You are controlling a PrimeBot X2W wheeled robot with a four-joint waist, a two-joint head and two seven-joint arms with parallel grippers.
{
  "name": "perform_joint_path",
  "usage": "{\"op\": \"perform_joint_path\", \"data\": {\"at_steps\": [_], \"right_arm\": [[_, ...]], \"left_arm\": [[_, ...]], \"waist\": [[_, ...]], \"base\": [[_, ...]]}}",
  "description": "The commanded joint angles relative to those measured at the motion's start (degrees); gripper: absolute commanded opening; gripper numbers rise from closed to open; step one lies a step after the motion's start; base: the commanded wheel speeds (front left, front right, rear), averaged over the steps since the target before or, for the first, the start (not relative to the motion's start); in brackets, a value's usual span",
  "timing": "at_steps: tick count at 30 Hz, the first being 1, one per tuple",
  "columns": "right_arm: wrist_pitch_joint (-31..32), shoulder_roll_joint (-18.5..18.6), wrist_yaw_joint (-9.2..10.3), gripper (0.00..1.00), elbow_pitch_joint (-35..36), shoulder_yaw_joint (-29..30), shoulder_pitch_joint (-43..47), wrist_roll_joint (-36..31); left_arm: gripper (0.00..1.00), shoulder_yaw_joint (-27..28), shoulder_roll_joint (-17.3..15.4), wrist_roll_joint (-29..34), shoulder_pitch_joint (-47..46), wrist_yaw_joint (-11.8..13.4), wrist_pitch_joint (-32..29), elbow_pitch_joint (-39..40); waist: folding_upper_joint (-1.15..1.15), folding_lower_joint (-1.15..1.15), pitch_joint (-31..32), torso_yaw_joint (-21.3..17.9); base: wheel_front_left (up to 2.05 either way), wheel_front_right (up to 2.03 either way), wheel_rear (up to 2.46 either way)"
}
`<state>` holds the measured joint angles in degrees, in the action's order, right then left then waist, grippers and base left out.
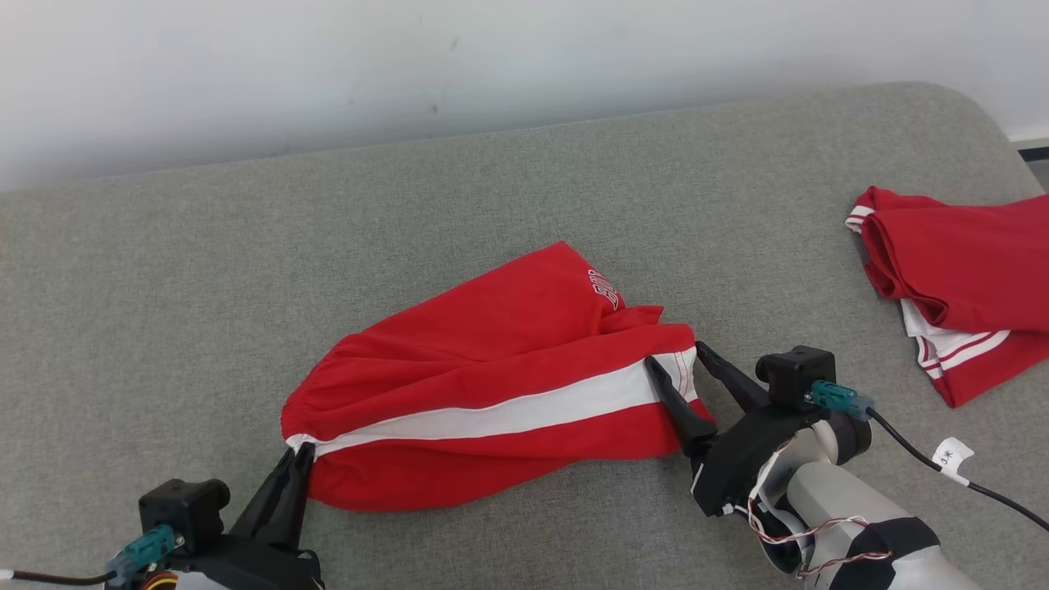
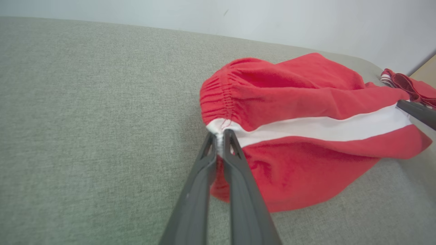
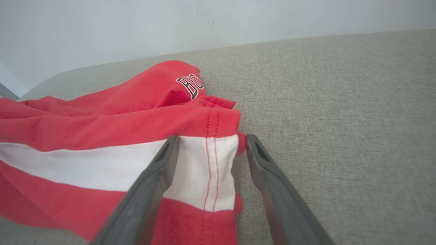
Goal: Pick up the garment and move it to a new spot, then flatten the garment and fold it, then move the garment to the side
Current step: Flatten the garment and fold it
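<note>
**Head view:** A red garment (image 1: 492, 385) with a white stripe (image 1: 508, 414) is seen laid lengthwise on the grey fabric-covered counter (image 1: 246, 270), near its front edge. It is bunched along its far side. Its waistband end is pinched by the left gripper (image 1: 299, 459), while its hem end is straddled by the right gripper (image 1: 676, 354). A second red garment (image 1: 959, 279) is seen well apart, at the counter's right edge.

**Left wrist view:** The left gripper's fingers (image 2: 238, 177) are shown closed on the gathered waistband (image 2: 218, 98), right where the stripe meets it.

**Right wrist view:** The right gripper's fingers (image 3: 150, 190) are shown spread wide on either side of the stitched hem (image 3: 211, 160), with no cloth clamped between them.

The flattening step is judged to be in hand, and no fold has been made yet. A fresh hold on the hem appears to be called for next, so that the cloth can be drawn taut against the left-hand pinch and the bunched far side smoothed out.
</note>
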<state>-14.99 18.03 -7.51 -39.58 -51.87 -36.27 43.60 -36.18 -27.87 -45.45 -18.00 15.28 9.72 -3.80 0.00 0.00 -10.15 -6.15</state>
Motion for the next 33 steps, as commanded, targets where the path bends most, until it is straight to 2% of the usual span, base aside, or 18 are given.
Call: {"op": "perform_joint_path", "data": {"at_steps": [1,3,5,7,14,20,22,25,26,27,28,29,30,33], "right_arm": [[-0.3,0.0,0.05,1.0,0.3,0.1,-0.5,-0.5],[-0.3,0.0,0.05,0.94,0.4,0.2,-0.5,-0.9],[-0.3,-0.2,0.05,0.95,0.3,-0.1,-0.4,-1.0],[-0.3,-0.3,0.05,1.0,0.0,0.0,-0.4,-1.2],[-0.2,-0.3,0.05,1.0,0.3,1.9,-0.4,-2.9],[-0.2,-1.3,0.05,0.98,0.0,0.7,0.2,-1.6],[-0.2,-1.5,0.05,0.75,-0.2,0.2,0.0,-1.1],[-0.2,-1.5,0.05,0.6,-0.3,-0.3,-0.2,-0.3],[-0.2,-1.4,0.05,0.48,-0.4,-0.4,-0.2,-0.1],[-0.2,-1.4,0.05,0.44,-0.4,-0.5,-0.3,0.0],[-0.2,-1.3,0.05,0.27,-0.3,-0.6,-0.4,0.1],[-0.2,-1.2,0.05,0.16,-0.2,-0.8,-0.5,0.2],[-0.2,-1.1,0.05,0.0,0.0,-0.9,-0.5,0.3],[-0.2,-0.3,0.05,0.0,1.3,-0.7,-0.5,-0.7]], "left_arm": [[0.0,0.1,-0.6,0.4,0.4,0.3,0.4,0.0],[0.0,0.0,-0.6,0.4,0.3,0.3,0.3,0.2],[0.0,-0.1,-0.5,0.3,0.1,0.3,0.1,0.2],[0.0,-0.1,-0.6,0.4,0.0,0.4,0.1,0.3],[0.0,-0.2,-0.9,0.5,-0.2,0.6,0.0,0.6],[0.0,-0.3,-0.8,0.5,-0.4,0.9,-0.3,0.9],[0.0,-0.4,-0.7,0.5,-0.6,0.8,-0.3,0.9],[0.0,-0.5,-0.6,0.6,-0.7,0.9,-0.3,0.9],[0.0,-0.5,-0.6,0.6,-0.7,0.9,-0.3,0.9],[0.0,-0.5,-0.6,0.6,-0.7,1.0,-0.2,0.8],[0.0,-0.5,-0.6,0.6,-0.7,1.0,-0.2,0.8],[0.0,-0.6,-0.5,0.6,-0.6,1.0,-0.2,0.7],[0.0,-0.6,-0.5,0.5,-0.6,1.0,-0.1,0.7],[0.0,-0.4,-0.5,0.5,-0.6,0.8,0.4,0.5]], "waist": [[0.0,0.0,0.1,-0.1],[0.0,0.0,0.1,-0.1],[0.0,0.0,0.1,-0.1],[0.0,0.0,0.1,-0.1],[0.0,0.0,-0.1,-0.3],[0.0,0.0,-0.3,-0.4],[0.0,0.0,-0.3,-0.3],[0.0,0.0,-0.2,-0.2],[0.0,0.0,-0.1,-0.2],[0.0,0.0,0.0,-0.1],[0.0,0.0,0.1,-0.1],[0.0,0.0,0.1,-0.1],[0.0,0.0,0.2,-0.1],[0.0,0.0,0.9,0.0]], "base": [[0.0,0.0,0.0],[0.0,0.0,0.0],[0.0,0.0,0.0],[0.0,0.0,0.0],[0.0,0.0,0.0],[0.0,0.0,0.0],[0.0,0.0,0.0],[0.0,0.0,0.0],[0.0,0.0,0.0],[0.0,0.0,0.0],[0.0,0.0,0.0],[0.0,0.0,0.0],[0.0,0.0,0.0],[0.0,0.0,0.0]]}}
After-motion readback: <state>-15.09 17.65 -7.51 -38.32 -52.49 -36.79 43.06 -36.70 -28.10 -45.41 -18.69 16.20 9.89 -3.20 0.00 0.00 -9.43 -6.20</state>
